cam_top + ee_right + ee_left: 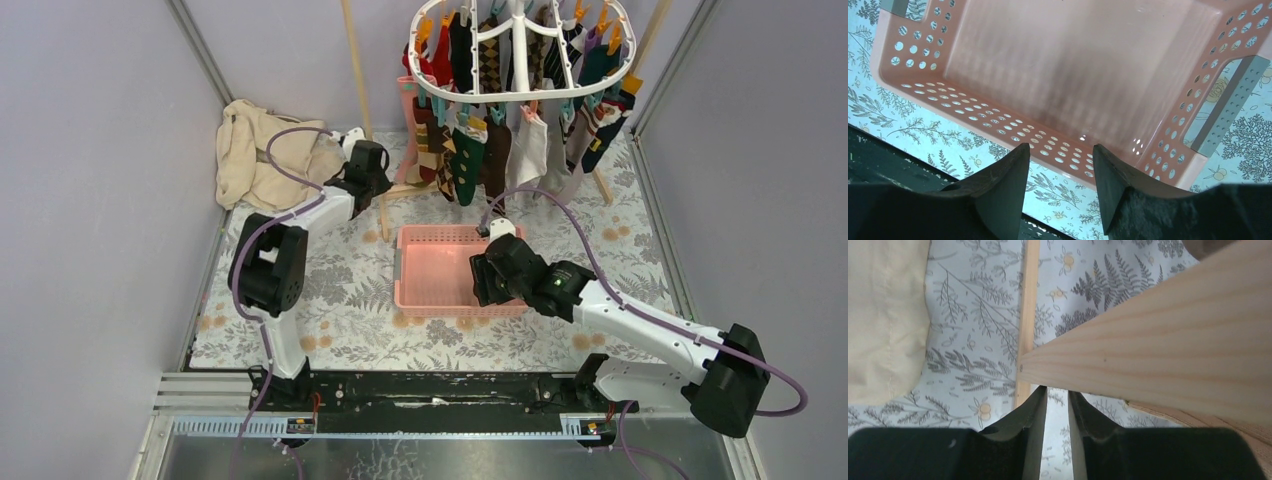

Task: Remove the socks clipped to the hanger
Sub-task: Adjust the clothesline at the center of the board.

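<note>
The white plastic oval hanger [519,97] is held above the far edge of the fern-patterned table [340,300], right of centre, between the two leaning poles of the wooden pole frame [355,70]. The mixed fabric socks [468,160] are clipped round its rim and hang below it. The pink perforated plastic basket [430,306] is set at the table's middle, in front of the socks, and the crumpled cream cloth [262,150] is laid at the far left corner, left of the frame.

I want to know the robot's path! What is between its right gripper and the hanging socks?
In the top view, the right gripper hovers over the pink basket; past its far rim lies a strip of fern-print table cover before the socks.
</note>
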`<control>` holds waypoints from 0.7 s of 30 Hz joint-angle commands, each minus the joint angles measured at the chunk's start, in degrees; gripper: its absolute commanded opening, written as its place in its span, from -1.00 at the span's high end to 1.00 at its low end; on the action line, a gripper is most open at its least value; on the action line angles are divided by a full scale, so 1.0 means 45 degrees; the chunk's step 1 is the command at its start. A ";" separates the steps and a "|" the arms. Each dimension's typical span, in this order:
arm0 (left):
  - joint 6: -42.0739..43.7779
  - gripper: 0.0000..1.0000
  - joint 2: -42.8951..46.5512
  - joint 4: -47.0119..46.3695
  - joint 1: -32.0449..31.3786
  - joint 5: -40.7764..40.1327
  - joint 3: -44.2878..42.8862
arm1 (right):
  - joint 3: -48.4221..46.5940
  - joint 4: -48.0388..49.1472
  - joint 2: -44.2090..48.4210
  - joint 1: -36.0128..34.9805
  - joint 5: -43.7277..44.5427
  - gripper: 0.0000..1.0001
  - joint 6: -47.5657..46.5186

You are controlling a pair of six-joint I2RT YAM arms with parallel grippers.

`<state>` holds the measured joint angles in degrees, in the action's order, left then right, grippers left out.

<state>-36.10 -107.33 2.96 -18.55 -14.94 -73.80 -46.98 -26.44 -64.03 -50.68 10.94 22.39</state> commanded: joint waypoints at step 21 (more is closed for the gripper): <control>0.1394 0.19 -0.3265 -0.0914 0.1568 -0.0492 -0.4489 | -0.0432 0.0699 -0.1269 -0.0184 0.1284 -0.18 -0.0518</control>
<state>-31.24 -121.56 0.05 -13.45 -15.88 -90.52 -46.96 -26.17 -67.81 -50.96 13.32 21.52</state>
